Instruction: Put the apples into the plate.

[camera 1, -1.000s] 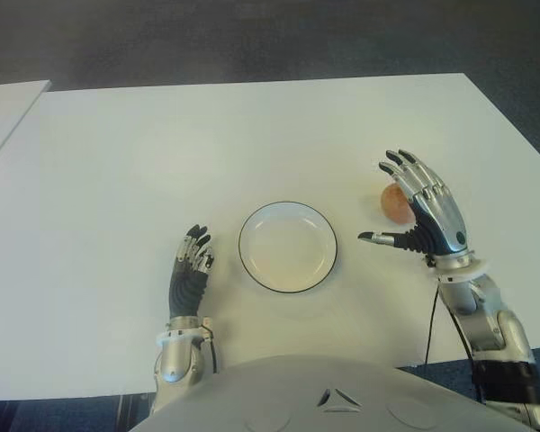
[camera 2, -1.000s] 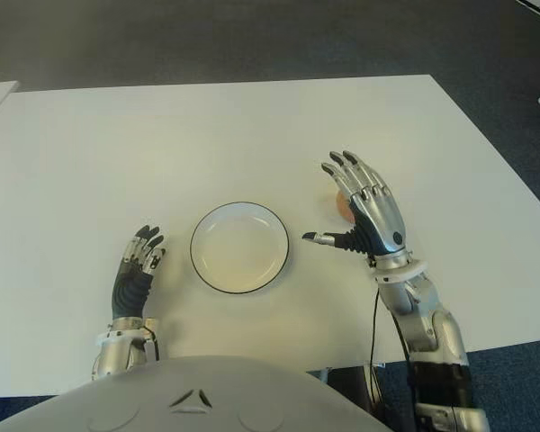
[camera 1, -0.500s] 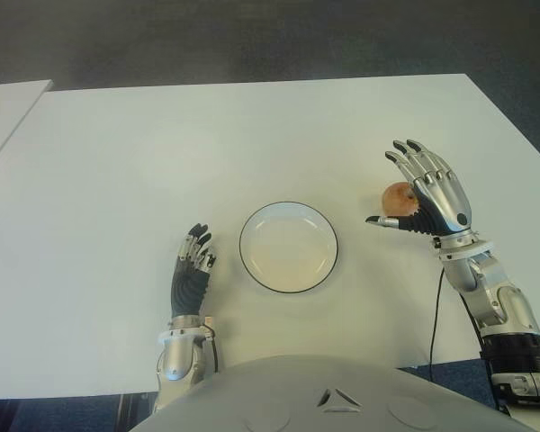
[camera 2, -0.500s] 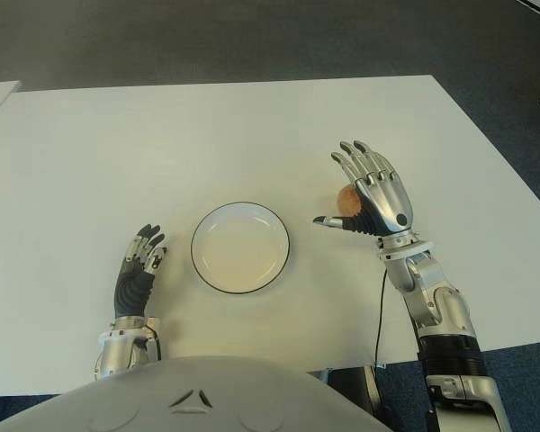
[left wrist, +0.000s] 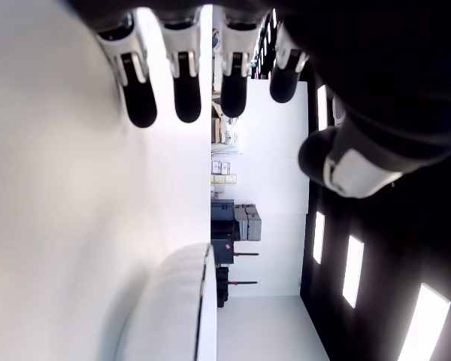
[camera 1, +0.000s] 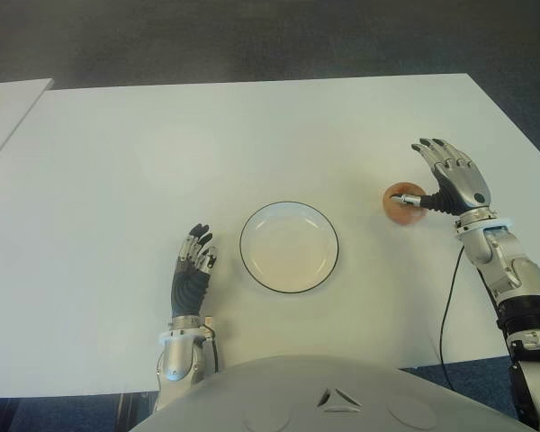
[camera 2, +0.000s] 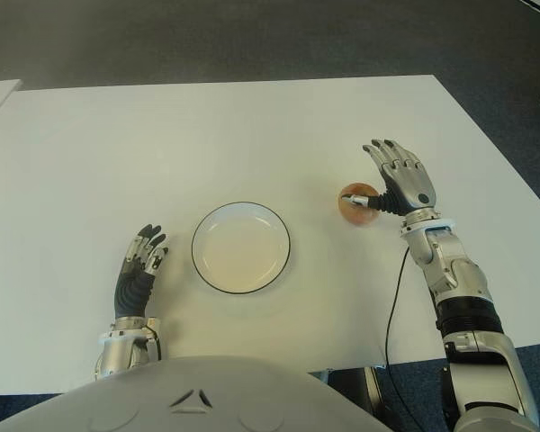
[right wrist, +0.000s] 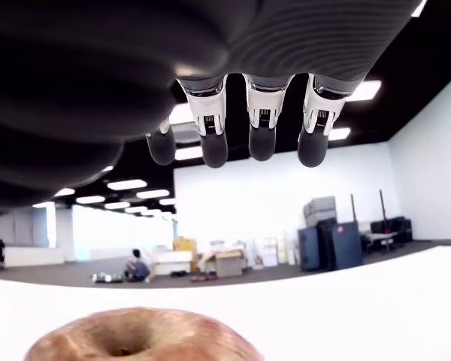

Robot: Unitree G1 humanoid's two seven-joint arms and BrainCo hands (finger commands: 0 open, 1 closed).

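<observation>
My left hand (camera 1: 191, 273) is hovering toward the near edge of the desk (camera 1: 117, 162), just left of the plate (camera 1: 289, 247), fingers relaxed and holding nothing. The plate is sitting empty, nearer the near edge than the far one.

Only one apple (camera 1: 402, 202) is showing. It is resting on the desk, well clear of the plate, toward the right edge. My right hand (camera 2: 398, 186) is hovering at it from the right-edge side, thumb reaching across the top of the fruit, the other fingers (right wrist: 261, 128) extended above and beyond it, not yet wrapped. So: spread, nothing gripped. Whether the thumb is actually touching the skin, I cannot tell.

Risks as I am judging them: the apple is round and free to roll, so a thumb pressing before the other fingers close could nudge it toward the plate or away across the desk. Closing too high would pinch only the crown and let it squirt out.
</observation>
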